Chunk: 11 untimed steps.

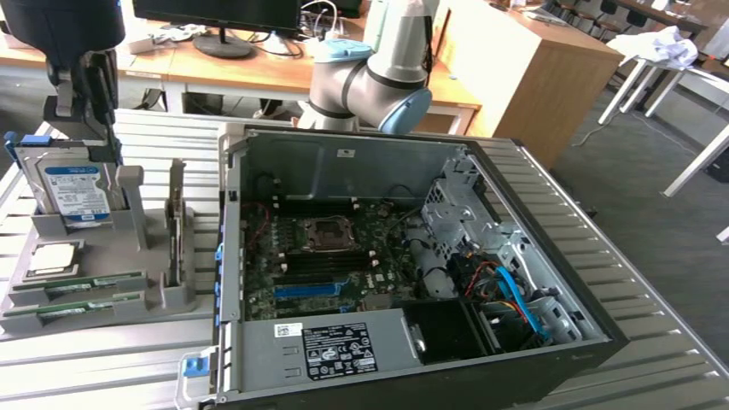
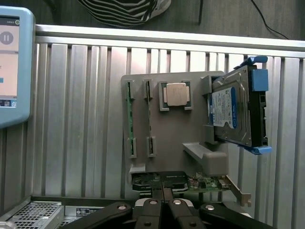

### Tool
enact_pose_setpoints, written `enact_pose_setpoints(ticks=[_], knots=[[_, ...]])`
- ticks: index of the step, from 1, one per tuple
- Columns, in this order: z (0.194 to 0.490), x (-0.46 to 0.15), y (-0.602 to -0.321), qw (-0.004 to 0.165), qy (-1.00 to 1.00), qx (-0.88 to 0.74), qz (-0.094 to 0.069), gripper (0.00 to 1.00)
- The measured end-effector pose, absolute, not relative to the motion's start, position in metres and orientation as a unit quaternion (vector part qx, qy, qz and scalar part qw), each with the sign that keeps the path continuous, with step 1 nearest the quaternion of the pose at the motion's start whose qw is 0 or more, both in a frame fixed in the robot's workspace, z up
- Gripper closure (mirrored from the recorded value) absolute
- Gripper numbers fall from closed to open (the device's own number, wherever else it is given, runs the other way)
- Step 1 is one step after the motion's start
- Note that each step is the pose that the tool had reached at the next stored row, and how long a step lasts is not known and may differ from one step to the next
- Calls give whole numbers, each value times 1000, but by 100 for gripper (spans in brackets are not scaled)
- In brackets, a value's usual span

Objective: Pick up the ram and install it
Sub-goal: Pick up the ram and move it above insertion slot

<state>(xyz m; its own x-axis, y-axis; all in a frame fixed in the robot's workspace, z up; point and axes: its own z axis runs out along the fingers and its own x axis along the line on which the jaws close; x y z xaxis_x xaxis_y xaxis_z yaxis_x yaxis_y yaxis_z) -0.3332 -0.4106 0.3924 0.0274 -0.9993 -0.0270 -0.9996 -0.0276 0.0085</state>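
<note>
Two green ram sticks lay on edge in parallel slots at the near end of the grey holder (image 1: 171,299), which sat on the slatted metal table (image 1: 102,363) at the exterior view's left: the nearer ram stick (image 1: 71,313) and, just behind it, the second ram stick (image 1: 82,288). Nothing was touching either of them. Beyond them, in the same holder, rested the square silver processor chip (image 1: 51,256). An expansion card (image 1: 177,213) stood upright along the holder's side facing the computer case (image 1: 592,342). The case lay open on the table just beside the holder, its motherboard (image 1: 330,256) exposed. Farther back, the blue-labelled hard drive (image 1: 74,192) stood on edge at the holder's far end. The gripper (image 2: 162,192) hung above that far end, close by the drive's top and well apart from both sticks, its fingers (image 2: 155,202) pressed together with nothing between them. Behind the case stood the arm (image 1: 381,68), with wooden desks (image 1: 501,60) beyond.
</note>
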Motion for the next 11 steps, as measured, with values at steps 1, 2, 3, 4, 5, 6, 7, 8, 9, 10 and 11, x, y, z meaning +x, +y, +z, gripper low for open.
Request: enact_pose_setpoints(ticks=[1,2,3,4,5,6,7,8,9,10,11], knots=[[392,-333,-411,6,697,-717,13,90],[392,-333,-411,6,697,-717,13,90],[392,-333,-411,6,697,-717,13,90],[392,-333,-411,6,697,-717,13,90],[392,-333,-411,6,697,-717,13,90],[392,-333,-411,6,697,-717,13,90],[392,-333,-411,6,697,-717,13,89],[392,-333,-411,6,697,-717,13,84],[392,-333,-411,6,697,-717,13,84],[392,-333,-411,6,697,-717,13,77],[392,-333,-411,6,697,-717,13,77]])
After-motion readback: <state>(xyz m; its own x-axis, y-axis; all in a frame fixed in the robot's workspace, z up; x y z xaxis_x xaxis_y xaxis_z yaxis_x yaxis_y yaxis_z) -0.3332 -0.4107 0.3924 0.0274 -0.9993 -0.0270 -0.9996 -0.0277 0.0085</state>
